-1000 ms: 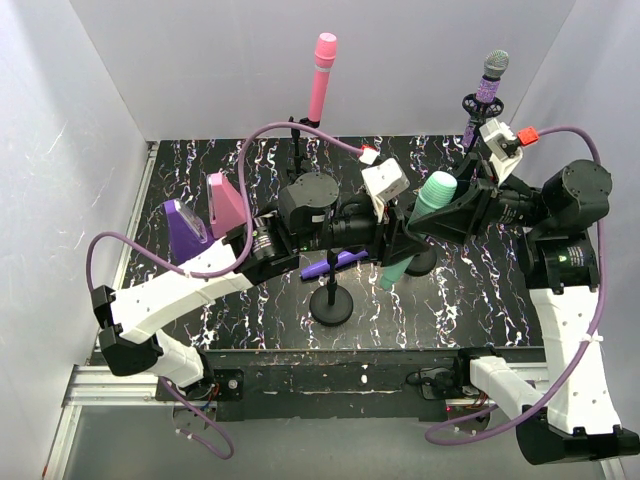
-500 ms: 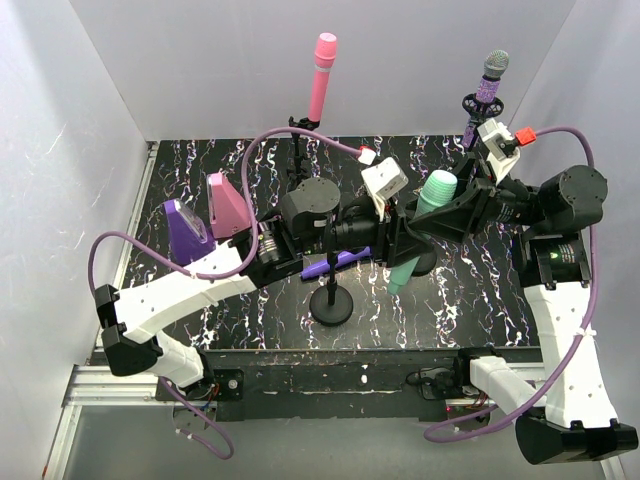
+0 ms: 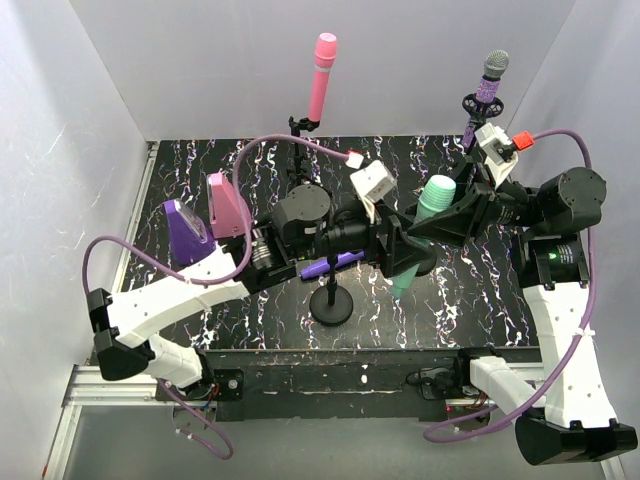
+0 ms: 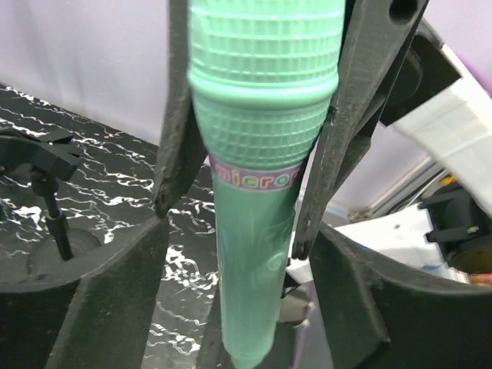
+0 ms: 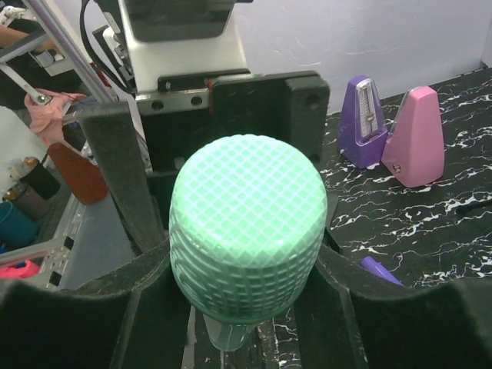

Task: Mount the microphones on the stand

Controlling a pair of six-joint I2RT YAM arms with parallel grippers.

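— The left fingers point(image 4: 115, 307) stand apart, one on each side of the mint green ribbed plastic toy microphone point(image 4: 254, 192). A gap shows either side of its shaft, so the left gripper point(image 3: 392, 250) touches nothing.
— And the right fingers point(image 5: 92, 315)?
— Pressed against its latticed head from both sides. The right gripper point(image 3: 425, 225) holds it head uppermost, over the black marbled table point(image 3: 470, 300), right of the middle. Whether its lower end sits in a clip, I cannot tell.
— The others?
— The slim pink plastic microphone point(image 3: 324, 70) stands upright in a thin black stand point(image 3: 300, 140) at the far edge. The glittery purple microphone with a silver-grey head point(image 3: 490, 85) is in a second black stand point(image 3: 470, 110) by the far right corner. The plain purple microphone point(image 3: 335, 263) lies flat near the middle, just beside a bare black stand with a round base point(image 3: 331, 305).
— Near the left edge?
— A pink wedge-shaped metronome point(image 3: 226, 203) and a purple wedge-shaped metronome point(image 3: 183, 228), side by side.
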